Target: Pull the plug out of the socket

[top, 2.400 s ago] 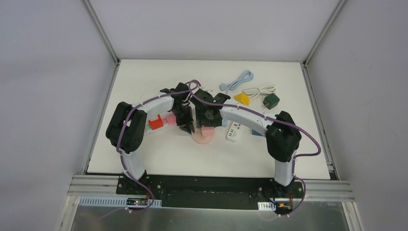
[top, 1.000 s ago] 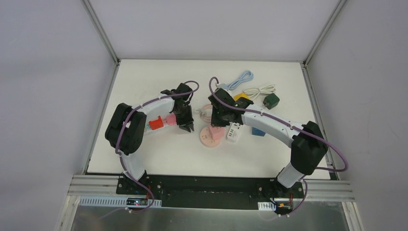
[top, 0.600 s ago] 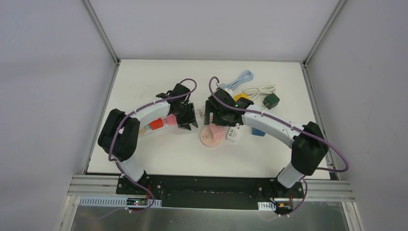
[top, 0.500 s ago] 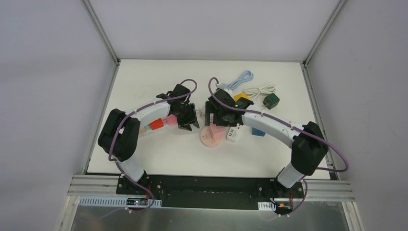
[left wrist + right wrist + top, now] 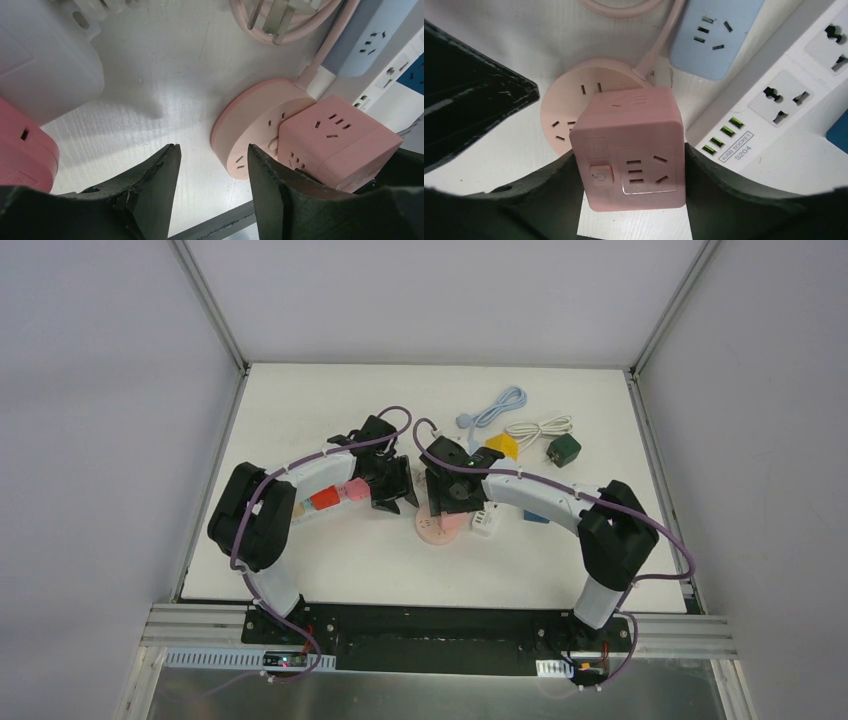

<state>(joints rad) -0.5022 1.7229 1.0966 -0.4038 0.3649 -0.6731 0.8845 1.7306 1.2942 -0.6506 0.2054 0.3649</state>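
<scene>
The white worktop (image 5: 330, 560), walled in grey, carries a round pink socket (image 5: 561, 102) near its middle. The pink cube plug (image 5: 631, 145) sits on the socket, and the right claw (image 5: 629, 156) is closing on two opposite sides of the plug. Just left of the socket, the left claw (image 5: 212, 152) hangs parted and empty. A white power strip (image 5: 774, 100) lies a little to the right of the socket. Well beyond the socket sits a green adapter (image 5: 563, 450).
</scene>
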